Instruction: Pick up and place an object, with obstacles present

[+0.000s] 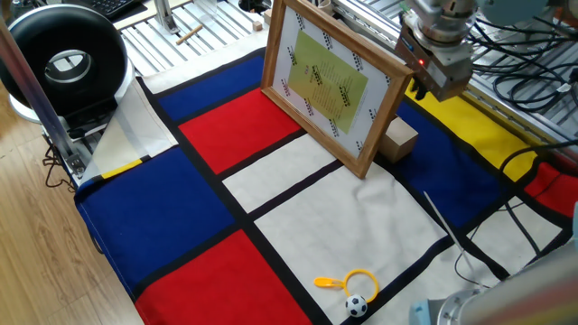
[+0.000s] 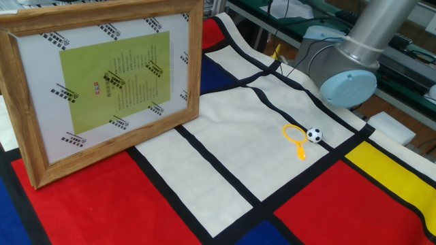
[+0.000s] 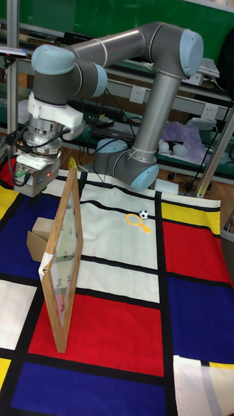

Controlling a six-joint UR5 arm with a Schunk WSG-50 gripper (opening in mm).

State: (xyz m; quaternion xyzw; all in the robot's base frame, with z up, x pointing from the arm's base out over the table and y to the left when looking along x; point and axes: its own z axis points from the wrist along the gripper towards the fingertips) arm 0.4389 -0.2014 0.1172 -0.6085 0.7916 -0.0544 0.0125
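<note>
Showing illegibly small print: picture (image 2: 112,82)

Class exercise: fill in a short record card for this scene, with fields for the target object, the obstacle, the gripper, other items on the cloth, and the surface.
target: wooden cube, on the cloth just behind the frame
obstacle: picture frame, upright, leaning slightly
gripper: gripper hangs above the cube, holding nothing; finger state unclear
other items: yellow ring beside a football, near the arm's base
surface: cloth in red, blue, white and yellow blocks with black lines
</note>
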